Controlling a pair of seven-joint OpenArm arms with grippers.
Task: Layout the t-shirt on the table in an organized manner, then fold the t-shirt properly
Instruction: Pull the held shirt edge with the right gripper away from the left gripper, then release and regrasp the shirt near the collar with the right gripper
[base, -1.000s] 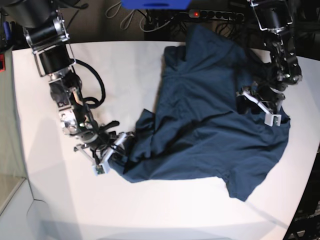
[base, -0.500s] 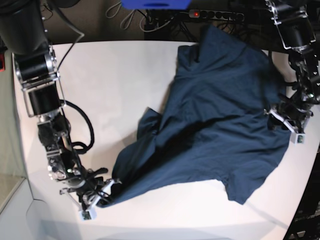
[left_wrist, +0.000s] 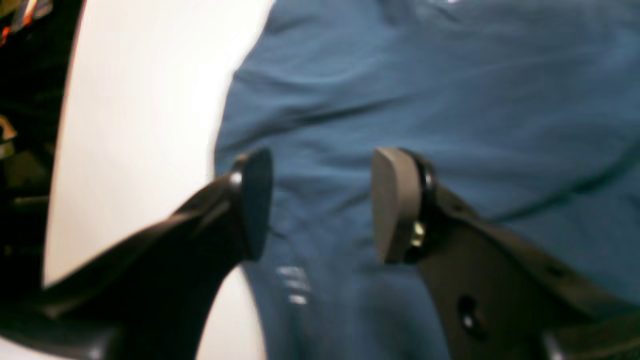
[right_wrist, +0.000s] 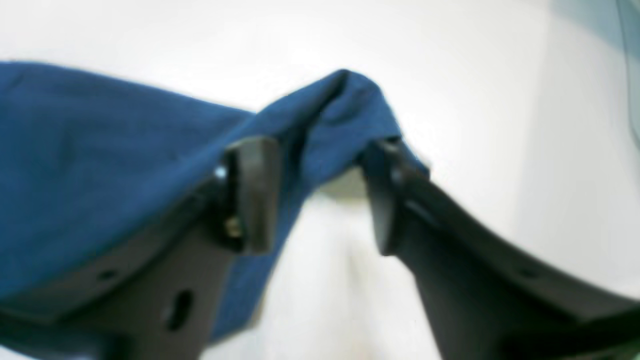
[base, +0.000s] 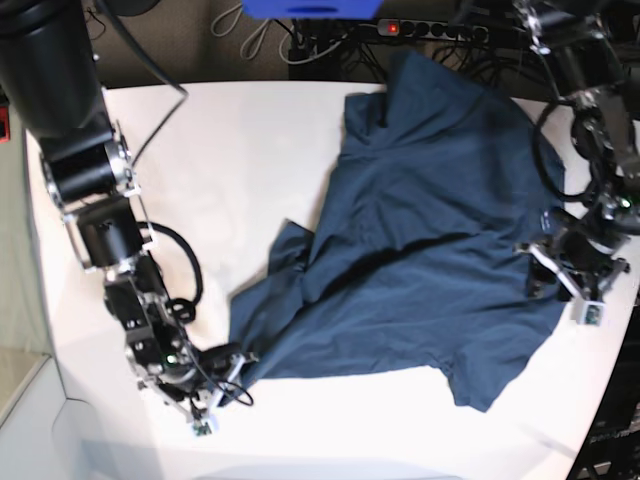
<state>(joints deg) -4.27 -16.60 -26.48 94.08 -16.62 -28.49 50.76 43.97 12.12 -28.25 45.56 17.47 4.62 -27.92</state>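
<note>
Right claw (right_wrist: 320, 195) stands parted with a navy-blue cloth t-shirt (base: 430, 250) corner draped between, shirt stretching away toward the empty, parted left claw (left_wrist: 320, 205) across the white desk (base: 240, 170)

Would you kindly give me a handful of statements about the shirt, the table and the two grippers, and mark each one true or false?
1. The t-shirt is neatly folded into a rectangle. False: it lies spread out and wrinkled on the table.
2. The left gripper has its jaws apart above the cloth. True.
3. The right gripper is over bare table, far from the shirt. False: a corner of the shirt lies draped between its parted jaws.
4. The shirt is dark blue. True.
5. A power strip with a red light sits beyond the table's far edge. True.
</note>
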